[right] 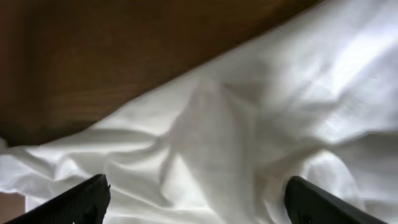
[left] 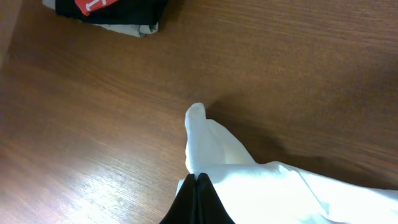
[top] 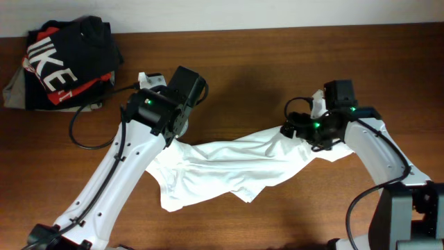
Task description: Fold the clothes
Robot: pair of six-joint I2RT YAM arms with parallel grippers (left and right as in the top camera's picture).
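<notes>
The white T-shirt (top: 229, 167) lies rumpled on the wooden bench (top: 277, 62), drawn out in a long band between the two arms. At the T-shirt's left end, the left gripper (left: 197, 178) has its jaws pressed together on a fold of the cloth. A small tongue of fabric sticks out past the black tips in the air, high above the wood. At the T-shirt's right end, the right gripper (right: 198, 183) sits low over the cloth with its jaws spread wide, one black finger (right: 81, 199) on each side of a raised ridge of fabric. I cannot tell whether they touch it. Well apart from the T-shirt, beyond its left end, a black shirt (top: 66, 59) with white letters and red lies on a grey garment (top: 12, 94).
</notes>
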